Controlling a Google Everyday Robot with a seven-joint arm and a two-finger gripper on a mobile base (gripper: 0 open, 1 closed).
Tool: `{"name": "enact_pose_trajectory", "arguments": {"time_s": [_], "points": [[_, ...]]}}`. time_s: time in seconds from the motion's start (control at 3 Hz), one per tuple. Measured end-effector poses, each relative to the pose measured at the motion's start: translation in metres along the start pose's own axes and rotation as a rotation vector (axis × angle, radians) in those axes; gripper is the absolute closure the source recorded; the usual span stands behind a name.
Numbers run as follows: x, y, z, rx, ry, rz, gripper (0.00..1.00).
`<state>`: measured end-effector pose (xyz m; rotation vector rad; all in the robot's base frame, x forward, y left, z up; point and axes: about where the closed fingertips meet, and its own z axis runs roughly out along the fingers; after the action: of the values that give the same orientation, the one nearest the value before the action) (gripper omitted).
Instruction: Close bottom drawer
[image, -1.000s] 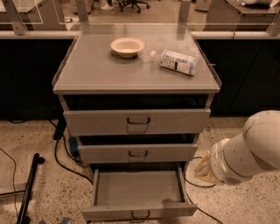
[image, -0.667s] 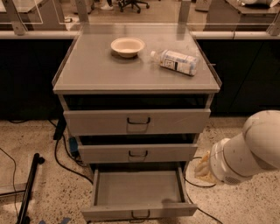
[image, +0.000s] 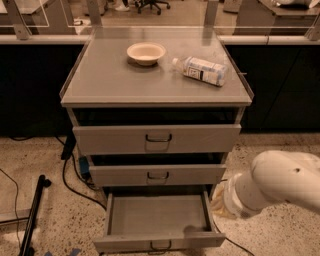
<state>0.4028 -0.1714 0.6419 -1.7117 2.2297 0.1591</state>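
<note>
The bottom drawer (image: 157, 216) of the grey cabinet is pulled out, and its shallow box is empty. Its small dark wire handle (image: 161, 245) sits on the front panel at the lower edge of the view. The middle drawer front (image: 157, 175) and the top drawer front (image: 157, 138) stand only slightly out. My white arm (image: 272, 187) reaches in from the right, and its end is beside the drawer's right side. My gripper is in view.
A cream bowl (image: 146, 52) and a plastic bottle lying on its side (image: 200, 70) are on the cabinet top. Black cables (image: 75, 175) and a black pole (image: 34, 210) lie on the speckled floor at the left. Dark counters stand behind.
My arm has shifted slightly down and to the left. The bottom drawer stands out as far as before.
</note>
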Motion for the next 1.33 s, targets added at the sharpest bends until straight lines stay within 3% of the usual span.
{"name": "enact_pose_trajectory", "arguments": {"time_s": [0.33,0.67,1.0,1.33], "points": [[0.022,0.0,0.063,0.025,-0.073,0.035,1.0],[0.044,-0.005,0.095,0.07,-0.131,0.057,1.0],[0.064,-0.004,0.138,0.04,-0.142,0.1,1.0],[0.063,-0.002,0.147,0.027,-0.141,0.101,1.0]]}}
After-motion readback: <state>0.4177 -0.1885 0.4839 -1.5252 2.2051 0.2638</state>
